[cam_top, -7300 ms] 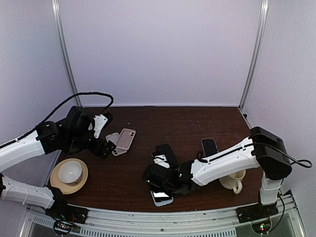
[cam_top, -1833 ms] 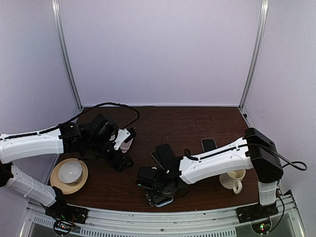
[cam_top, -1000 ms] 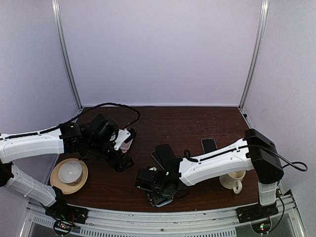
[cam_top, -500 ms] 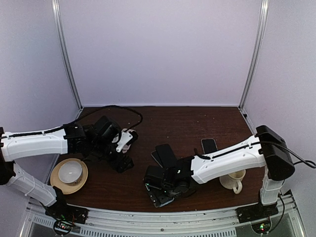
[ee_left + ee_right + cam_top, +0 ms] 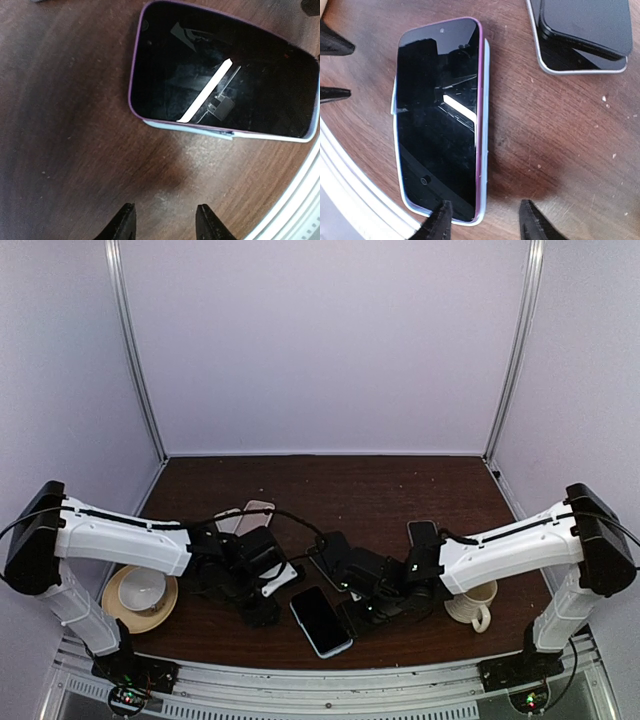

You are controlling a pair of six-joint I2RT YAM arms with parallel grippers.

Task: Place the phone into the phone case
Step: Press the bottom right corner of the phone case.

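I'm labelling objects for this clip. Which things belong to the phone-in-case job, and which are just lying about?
Job: phone; light-blue phone case under it.
Lying about: stacked phones; lone phone; mug; cup; saucer; spare cases.

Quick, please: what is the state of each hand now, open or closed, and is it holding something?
Left hand: open, holding nothing; the phone lies on the table beyond it.
Right hand: open, holding nothing.
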